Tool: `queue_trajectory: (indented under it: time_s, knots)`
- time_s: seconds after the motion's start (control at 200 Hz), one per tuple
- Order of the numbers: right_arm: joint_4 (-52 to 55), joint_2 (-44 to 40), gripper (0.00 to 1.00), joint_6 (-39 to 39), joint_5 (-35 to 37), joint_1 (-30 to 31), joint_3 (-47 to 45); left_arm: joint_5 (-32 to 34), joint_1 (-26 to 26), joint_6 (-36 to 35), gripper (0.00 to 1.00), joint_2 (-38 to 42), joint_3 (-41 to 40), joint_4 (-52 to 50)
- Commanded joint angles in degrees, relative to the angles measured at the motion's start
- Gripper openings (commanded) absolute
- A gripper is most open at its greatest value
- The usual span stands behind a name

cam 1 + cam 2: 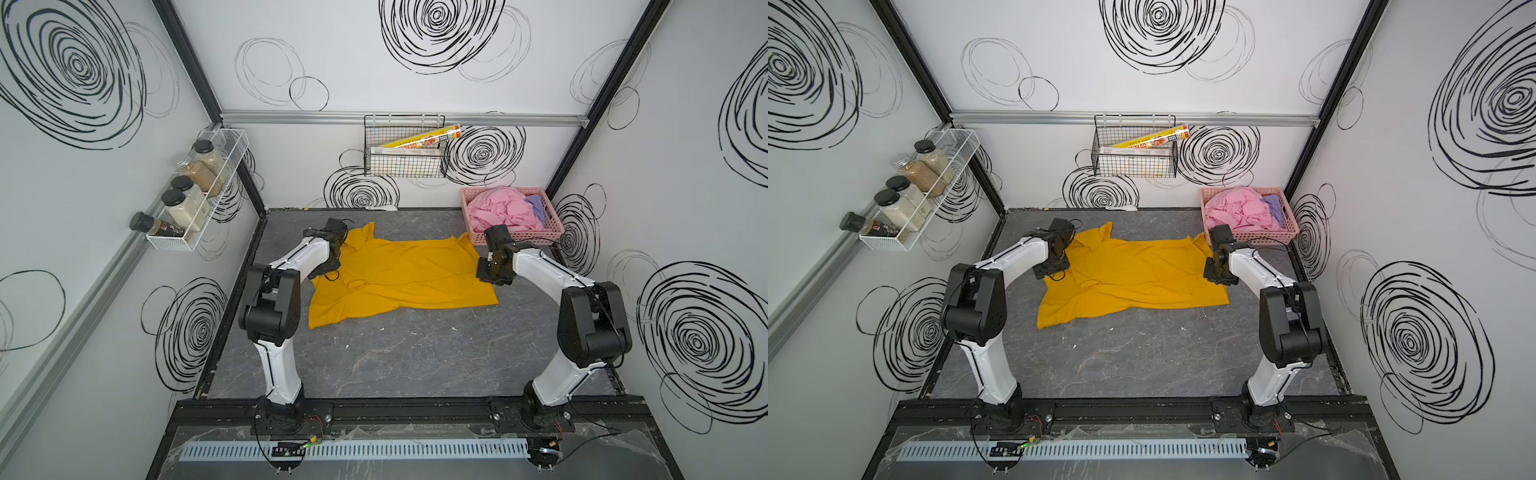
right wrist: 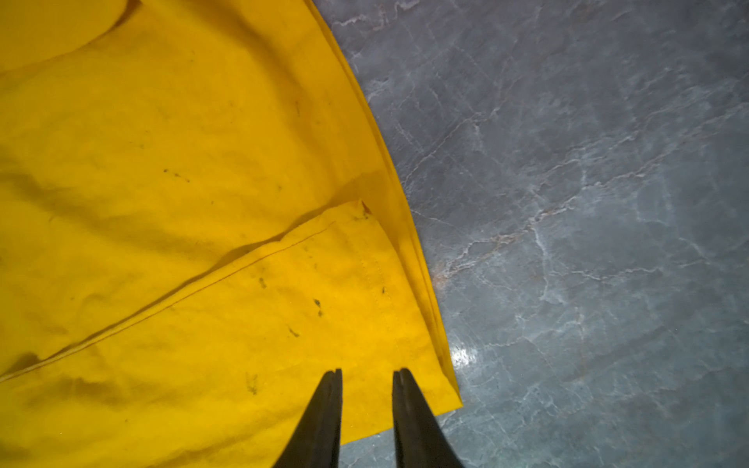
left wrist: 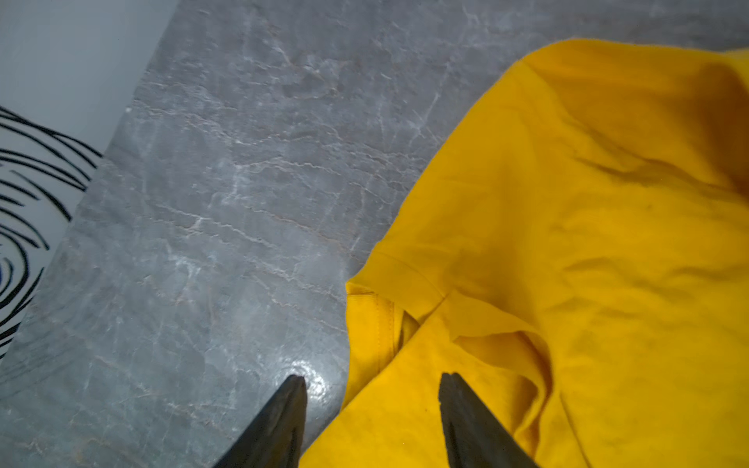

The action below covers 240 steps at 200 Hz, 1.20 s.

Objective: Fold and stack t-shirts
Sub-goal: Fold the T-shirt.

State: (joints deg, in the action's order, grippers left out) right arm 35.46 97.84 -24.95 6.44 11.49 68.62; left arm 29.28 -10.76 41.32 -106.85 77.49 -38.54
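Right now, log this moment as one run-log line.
yellow t-shirt: spread out | left tool: open at sleeve | right tool: open over hem corner | basket: pink t-shirt, purple t-shirt

Lab test booth — swirl-patterned panel walls (image 1: 374, 62), aluminium rails (image 1: 403, 118), spice-jar rack (image 1: 199, 195).

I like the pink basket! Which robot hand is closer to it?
Right. The right gripper hovers by the front corner of the basket; the left gripper is across the yellow shirt, at its far side.
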Motion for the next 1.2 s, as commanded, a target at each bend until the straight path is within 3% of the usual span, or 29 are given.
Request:
queue_trajectory:
  time_s: [0.0,0.11,0.265,0.34,0.781,1.081,1.197]
  knots:
    - [-0.4,-2.2,0.27,0.5,-0.7,-0.1,-0.8,7.8,-4.1,-1.6,0.59,13.5,-7.5,9.5]
    - [-0.7,-2.3,0.27,0.6,-0.7,-0.2,-1.5,-3.2,-5.0,-2.3,0.59,16.4,-10.5,10.0]
    - [-1.2,-2.4,0.27,0.4,-1.2,-0.1,-2.4,-31.8,-3.7,-3.3,0.57,11.7,-13.9,12.2]
    - [-1.4,-2.5,0.26,0.5,-1.1,-0.1,-2.8,-37.9,-3.3,-2.0,0.55,10.2,-16.1,15.1]
    - [-2.1,-4.0,0.26,1.2,-0.5,-0.1,-4.6,-35.6,-3.4,-3.0,0.47,1.8,-10.8,12.7]
    - [-2.2,-3.1,0.26,1.4,-0.9,-0.1,-4.1,-32.9,-3.6,-2.7,0.29,-0.4,-7.9,10.3]
    - [-2.2,-3.1,0.25,1.6,-1.0,-0.1,-4.0,-32.3,-3.6,-2.7,0.14,-0.9,-7.6,10.0]
